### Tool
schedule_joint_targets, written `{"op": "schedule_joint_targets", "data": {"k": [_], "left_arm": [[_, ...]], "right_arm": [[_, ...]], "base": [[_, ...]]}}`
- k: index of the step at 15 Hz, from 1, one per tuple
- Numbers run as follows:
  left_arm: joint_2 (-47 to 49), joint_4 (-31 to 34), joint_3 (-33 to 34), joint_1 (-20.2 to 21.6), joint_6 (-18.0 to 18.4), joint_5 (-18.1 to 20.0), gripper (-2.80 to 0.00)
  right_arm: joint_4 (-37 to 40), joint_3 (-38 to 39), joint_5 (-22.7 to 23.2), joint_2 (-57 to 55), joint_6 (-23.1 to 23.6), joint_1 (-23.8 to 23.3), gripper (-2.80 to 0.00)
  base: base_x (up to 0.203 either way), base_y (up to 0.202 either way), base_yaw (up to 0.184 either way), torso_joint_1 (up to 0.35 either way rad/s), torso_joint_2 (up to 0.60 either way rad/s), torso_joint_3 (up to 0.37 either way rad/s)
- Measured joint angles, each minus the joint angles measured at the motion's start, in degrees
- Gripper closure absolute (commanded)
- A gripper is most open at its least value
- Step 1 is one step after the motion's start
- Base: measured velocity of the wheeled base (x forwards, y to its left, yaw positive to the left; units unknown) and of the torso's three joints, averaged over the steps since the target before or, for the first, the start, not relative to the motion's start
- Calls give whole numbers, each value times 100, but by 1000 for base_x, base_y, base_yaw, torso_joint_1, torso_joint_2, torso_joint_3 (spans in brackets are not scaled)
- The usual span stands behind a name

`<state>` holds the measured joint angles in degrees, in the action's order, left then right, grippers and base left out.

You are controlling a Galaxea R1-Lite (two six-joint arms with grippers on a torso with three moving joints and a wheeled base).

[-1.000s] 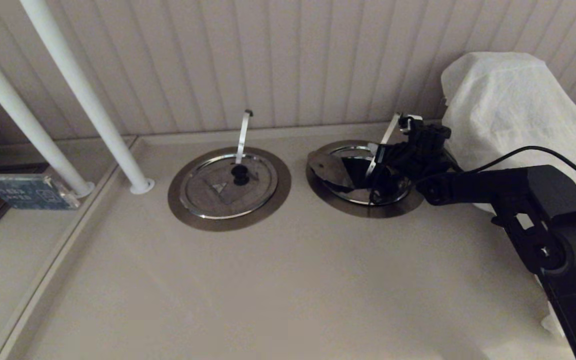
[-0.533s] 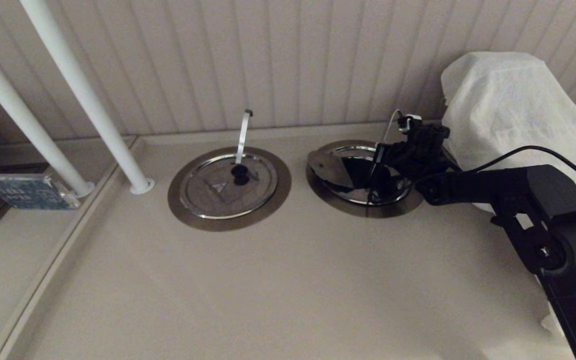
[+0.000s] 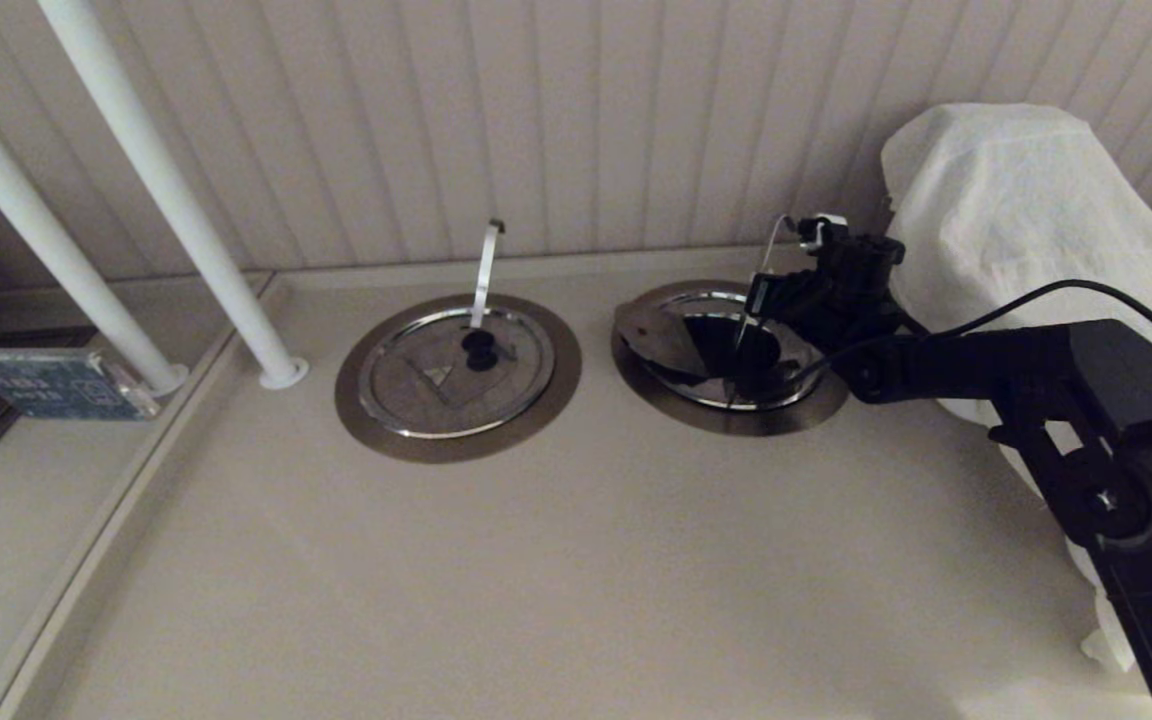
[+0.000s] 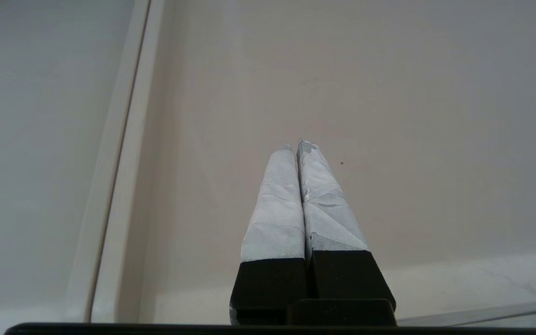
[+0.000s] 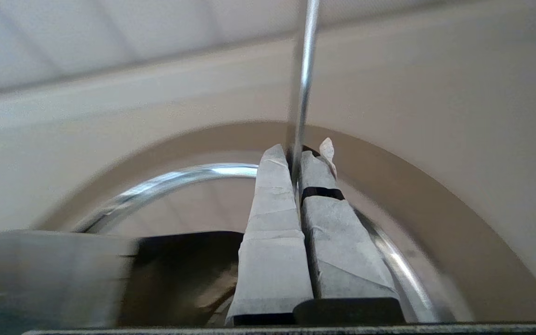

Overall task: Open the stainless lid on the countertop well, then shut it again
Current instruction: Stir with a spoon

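Presently the round flat stainless steel lid (image 3: 658, 335) with the polished rim is raised, tilted on edge over the round countertop well (image 3: 736, 355), whose dark, shiny interior is exposed. The well sits toward the back edge of the beige counter (image 3: 576, 580), near the back right corner, framed by a wide brushed-bronze metal ring (image 3: 786, 418). Judged from this, the opening step is done or nearly so; closing remains.

The right gripper (image 5: 298, 160) is clamped on the thin slanted steel strip (image 5: 301, 83) that rises from the open well, its padded fingers (image 5: 272, 209) pressed against either side of the strip. The head view places this gripper (image 3: 771, 292) above the back of the well.

No contents can be made out within the well; only dark reflections show.

The twin steel lid (image 3: 454, 372) with the black centre knob (image 3: 479, 350) lies flat and closed in its own ring, further left along the back edge.

The left gripper (image 4: 296, 145) is parked over bare counter, fingers pressed together and holding nothing.

A white cloth-covered object (image 3: 1026, 210) stands at the back right corner.
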<state>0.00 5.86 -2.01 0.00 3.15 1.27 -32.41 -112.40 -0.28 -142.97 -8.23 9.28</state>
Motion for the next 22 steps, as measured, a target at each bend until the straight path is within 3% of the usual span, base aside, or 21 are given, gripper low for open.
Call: {"op": "schedule_joint_targets", "data": {"k": [7, 22], "left_arm": [[0, 1, 0, 0, 0, 2, 0], [0, 0, 0, 0, -2, 2, 0]], "right_arm": [[6, 722, 1, 726, -12, 301, 0], [39, 544, 36, 612, -20, 306, 0]], "base": [[0, 0, 0, 0, 0, 0], [0, 0, 0, 0, 0, 0]]}}
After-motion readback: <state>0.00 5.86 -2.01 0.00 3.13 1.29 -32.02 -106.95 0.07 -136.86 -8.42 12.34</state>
